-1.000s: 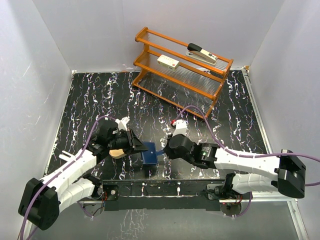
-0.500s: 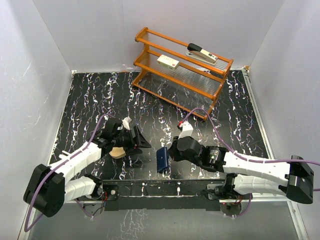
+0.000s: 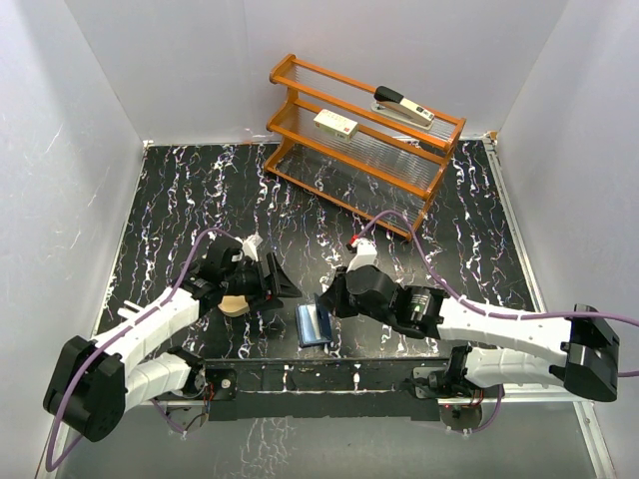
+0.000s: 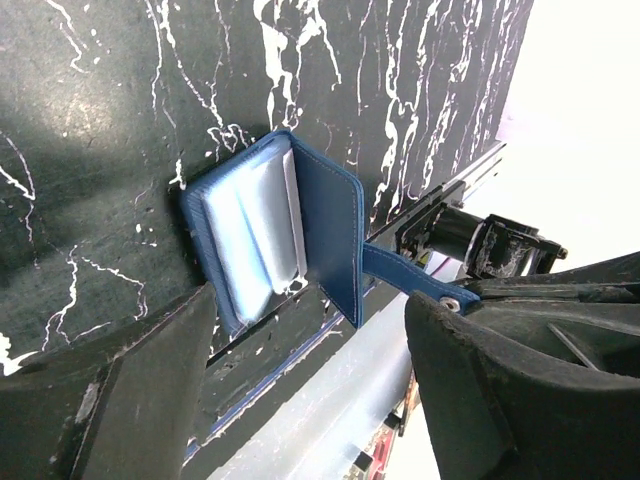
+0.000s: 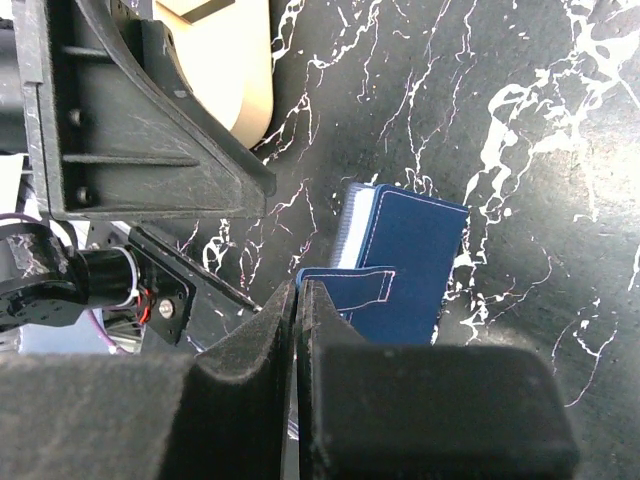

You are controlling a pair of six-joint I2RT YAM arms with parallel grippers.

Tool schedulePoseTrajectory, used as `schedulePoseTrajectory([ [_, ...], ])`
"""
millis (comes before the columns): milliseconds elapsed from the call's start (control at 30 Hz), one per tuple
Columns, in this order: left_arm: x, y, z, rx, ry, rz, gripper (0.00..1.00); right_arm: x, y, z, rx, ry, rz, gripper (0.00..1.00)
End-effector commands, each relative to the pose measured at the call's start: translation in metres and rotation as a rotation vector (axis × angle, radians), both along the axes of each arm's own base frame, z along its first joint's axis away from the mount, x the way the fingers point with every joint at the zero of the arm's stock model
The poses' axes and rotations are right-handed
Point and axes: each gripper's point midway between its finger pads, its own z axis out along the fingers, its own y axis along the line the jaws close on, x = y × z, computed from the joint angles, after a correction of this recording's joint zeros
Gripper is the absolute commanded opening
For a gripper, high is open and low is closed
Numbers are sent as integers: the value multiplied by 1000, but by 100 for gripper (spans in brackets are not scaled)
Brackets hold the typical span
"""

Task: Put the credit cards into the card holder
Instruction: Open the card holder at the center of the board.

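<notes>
The card holder (image 3: 315,325) is a dark navy wallet lying open near the table's front edge, its pale blue pockets (image 4: 250,235) facing up. Its cover flap (image 4: 330,235) stands upright. My right gripper (image 3: 322,300) is shut on the snap tab (image 5: 345,287), jaws pressed together (image 5: 300,292). To the holder's left, my left gripper (image 3: 286,287) is open and apart from it, with nothing held between its fingers (image 4: 310,390). The credit cards do not show in any view.
A tan oval tray (image 3: 236,305) lies partly under the left wrist, also in the right wrist view (image 5: 238,75). An orange rack (image 3: 361,142) at the back holds a stapler (image 3: 403,107) and a cream box (image 3: 335,125). The arms' base rail (image 3: 319,377) runs just below the holder.
My left gripper opened, let go of the card holder and stayed about where it was. The right gripper kept the tab, and the holder went from folded to lying open.
</notes>
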Motion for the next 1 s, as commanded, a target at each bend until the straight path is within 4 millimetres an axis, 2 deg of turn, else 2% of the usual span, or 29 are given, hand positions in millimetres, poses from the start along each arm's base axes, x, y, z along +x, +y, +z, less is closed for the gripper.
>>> schedulePoseTrajectory([
  [0,-12,1,-6,-5,31,-36,74,7,18,35,126,-11,-23,0],
  [133,-14,3,-12,9,42,-31,73,12,7,19,72,0,-70,0],
  [367,-14,7,-12,40,39,-22,73,13,-47,-26,-123,32,-200,0],
  [667,-13,0,-17,55,62,-52,69,10,-106,-62,-239,83,-365,0],
  [900,-14,-6,-25,53,79,-52,67,9,-125,-79,-308,119,-428,0],
  [967,-16,-10,-29,40,80,-51,67,9,-125,-80,-308,119,-424,0],
])
